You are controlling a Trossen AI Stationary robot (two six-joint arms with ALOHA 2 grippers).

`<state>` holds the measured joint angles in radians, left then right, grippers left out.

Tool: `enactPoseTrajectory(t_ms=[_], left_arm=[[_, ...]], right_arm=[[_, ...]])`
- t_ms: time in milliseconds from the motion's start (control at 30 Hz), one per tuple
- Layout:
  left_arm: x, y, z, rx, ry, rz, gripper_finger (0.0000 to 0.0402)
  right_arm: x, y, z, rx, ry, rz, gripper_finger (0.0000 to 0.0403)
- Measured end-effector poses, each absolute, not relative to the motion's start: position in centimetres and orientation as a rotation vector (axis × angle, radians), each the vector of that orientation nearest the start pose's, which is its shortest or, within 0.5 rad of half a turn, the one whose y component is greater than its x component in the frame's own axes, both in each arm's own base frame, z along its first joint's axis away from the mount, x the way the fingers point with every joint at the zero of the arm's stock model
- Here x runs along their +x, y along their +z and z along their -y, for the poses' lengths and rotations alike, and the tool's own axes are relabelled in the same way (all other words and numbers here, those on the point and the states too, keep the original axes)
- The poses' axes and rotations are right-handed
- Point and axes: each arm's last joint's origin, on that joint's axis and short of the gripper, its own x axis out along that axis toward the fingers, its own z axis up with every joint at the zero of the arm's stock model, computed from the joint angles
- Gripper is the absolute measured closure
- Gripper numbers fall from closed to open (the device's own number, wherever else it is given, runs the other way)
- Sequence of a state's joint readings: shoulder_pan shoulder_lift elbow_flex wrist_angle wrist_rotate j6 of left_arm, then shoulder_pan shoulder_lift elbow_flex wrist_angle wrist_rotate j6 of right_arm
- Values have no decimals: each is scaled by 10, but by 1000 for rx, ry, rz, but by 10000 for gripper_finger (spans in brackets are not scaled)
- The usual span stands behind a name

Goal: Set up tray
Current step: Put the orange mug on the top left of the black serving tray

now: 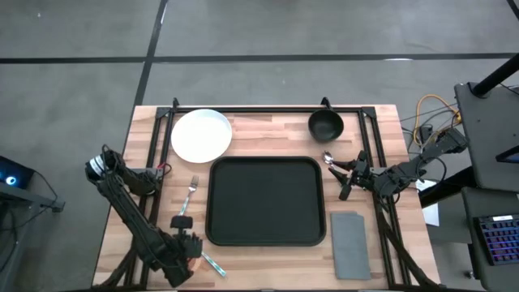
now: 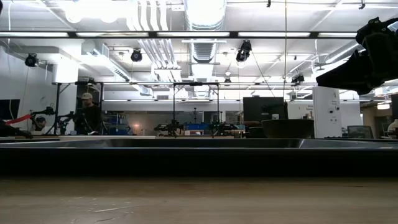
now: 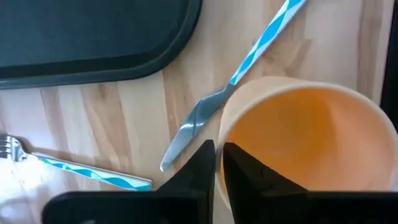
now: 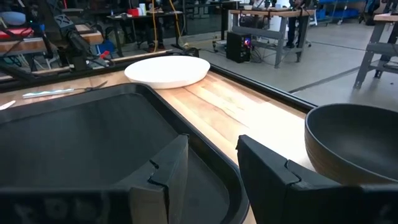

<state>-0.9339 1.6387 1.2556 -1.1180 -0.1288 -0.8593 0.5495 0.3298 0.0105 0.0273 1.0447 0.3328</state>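
The large black tray [image 1: 266, 200] lies flat in the middle of the wooden table. An orange cup [image 3: 305, 137] sits near the table's near-left corner, mostly hidden under my left gripper [image 1: 185, 245] in the high view. My left gripper [image 3: 219, 168] is shut on the cup's rim. My right gripper [image 1: 349, 174] hangs open just off the tray's far-right corner, near the black bowl [image 1: 325, 124]. In the right wrist view the right gripper [image 4: 211, 171] has its fingers spread over the tray's rim [image 4: 217, 163] and touches nothing. My left gripper pinches the orange cup's wall at the rim [image 3: 219, 140], one finger [image 3: 249, 168] inside the cup and the other [image 3: 199, 168] outside. The fingers come from above, pointing down. The cup's mouth faces up toward the wrist; whether its base rests on the table is hidden.
A white plate [image 1: 201, 135] sits far left of the tray and a spoon [image 1: 328, 156] by the bowl. A fork [image 1: 190, 193] and a blue-striped knife [image 3: 249, 56] lie left of the tray, beside the cup. A grey napkin [image 1: 349, 243] lies near right.
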Motion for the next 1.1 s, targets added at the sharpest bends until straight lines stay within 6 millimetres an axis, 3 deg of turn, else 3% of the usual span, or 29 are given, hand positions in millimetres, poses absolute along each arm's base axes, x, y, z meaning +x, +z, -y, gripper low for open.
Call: enactPoseTrajectory(t_ms=[200,367,567,933,1100], left_arm=[[180,240,236,-5,-88,-1491,400],[189,269,238,-27,-134,-1446,401],[207,299,215,-32,-56,-1463,401],[257,307,132,311,-198,-1486,401],[274,319,73,298,-143,-1422,401]], right_arm=[[99,145,-31,90,-517,-128,275],[99,145,-31,71,-516,-133,275],[99,145,-31,71,-517,-133,275],[100,146,-34,141,-423,-136,275],[101,146,-36,156,-348,-150,275]])
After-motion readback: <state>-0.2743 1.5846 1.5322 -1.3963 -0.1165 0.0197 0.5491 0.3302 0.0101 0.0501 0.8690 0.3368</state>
